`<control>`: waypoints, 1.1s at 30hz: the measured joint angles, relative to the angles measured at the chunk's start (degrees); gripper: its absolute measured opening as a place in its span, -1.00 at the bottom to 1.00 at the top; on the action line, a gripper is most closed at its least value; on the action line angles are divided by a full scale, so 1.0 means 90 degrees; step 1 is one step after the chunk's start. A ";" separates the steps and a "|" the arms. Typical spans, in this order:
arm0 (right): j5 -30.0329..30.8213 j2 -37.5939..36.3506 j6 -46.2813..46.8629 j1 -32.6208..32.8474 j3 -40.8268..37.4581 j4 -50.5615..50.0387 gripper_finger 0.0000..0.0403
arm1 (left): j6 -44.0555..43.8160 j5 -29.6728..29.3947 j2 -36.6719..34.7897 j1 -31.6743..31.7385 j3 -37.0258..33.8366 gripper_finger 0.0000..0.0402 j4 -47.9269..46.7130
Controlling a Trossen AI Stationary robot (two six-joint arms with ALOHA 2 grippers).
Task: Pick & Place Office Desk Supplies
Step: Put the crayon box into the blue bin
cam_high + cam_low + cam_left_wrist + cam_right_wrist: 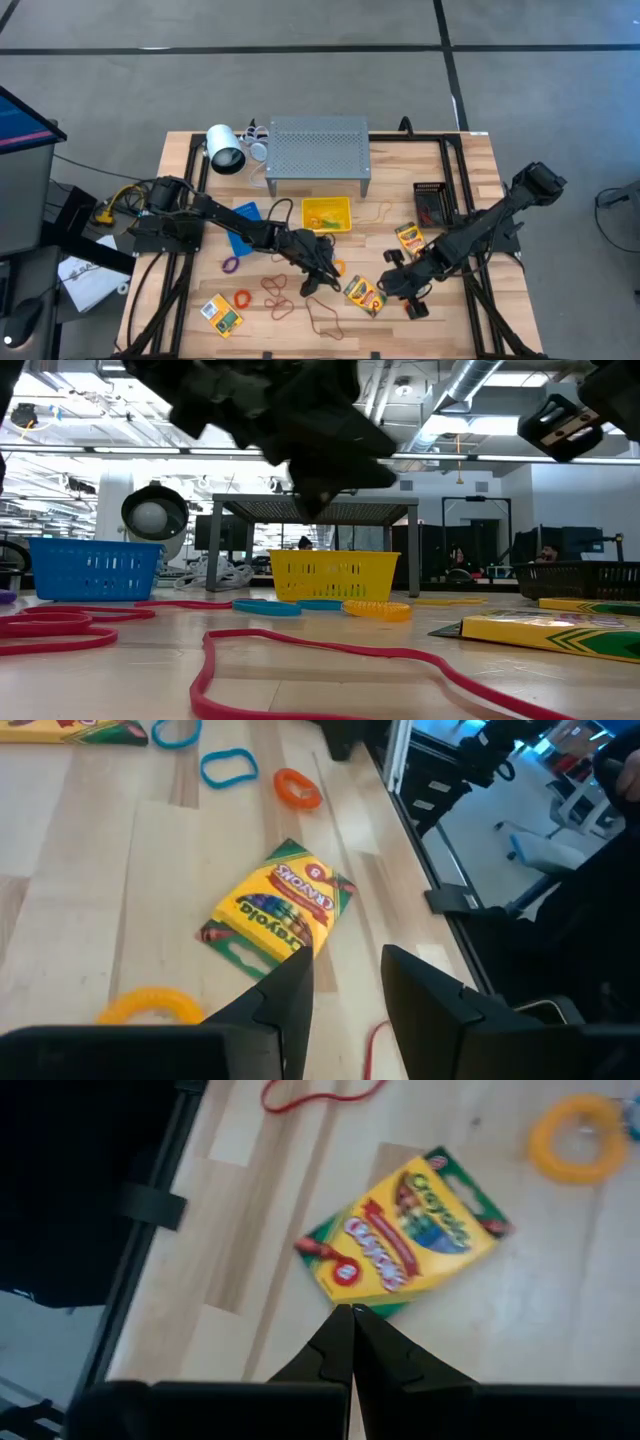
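A yellow-green crayon box (363,293) lies flat on the table near its near edge, between my two grippers. My left gripper (322,275) hovers just left of it, open, fingers (345,985) short of the box (275,910). My right gripper (390,284) is at the box's right side, shut, with its tips (352,1312) in the air, short of the box. Two more crayon boxes (408,238) (222,313) lie flat. Rubber bands are scattered: purple (230,264), orange (242,298), red-brown (275,285), a large brown loop (325,320). My right gripper's shut fingertips come slanting down towards the crayon box's nearest edge (348,1298), by the end with the red number mark. The box lies flat on the table. The tips are well above the table, not touching the box.
The yellow bin (327,213), blue bin (240,220) and black bin (432,200) stand mid-table in front of the grey perforated shelf (318,150). A yellow ring (580,1135) and a red band (320,1092) lie close to the box. The table's near edge (200,1230) runs beside it.
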 joint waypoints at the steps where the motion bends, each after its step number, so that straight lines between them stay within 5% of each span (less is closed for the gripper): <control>1: 0.0008 0.0052 0.0061 0.0052 -0.0003 -0.0013 -1.00 | 0.0002 -0.0002 0.0054 0.0011 0.0074 -0.42 0.0029; 26: 0.0177 0.1546 -0.0190 0.0253 0.0294 0.0035 -1.00 | -0.0991 0.0156 0.0070 0.0009 0.0157 -0.42 0.0173; 33: 0.0285 0.1526 -0.0269 0.0253 0.0372 -0.0051 -1.00 | 0.0515 0.0056 0.0548 -0.0041 0.0177 -0.42 0.0163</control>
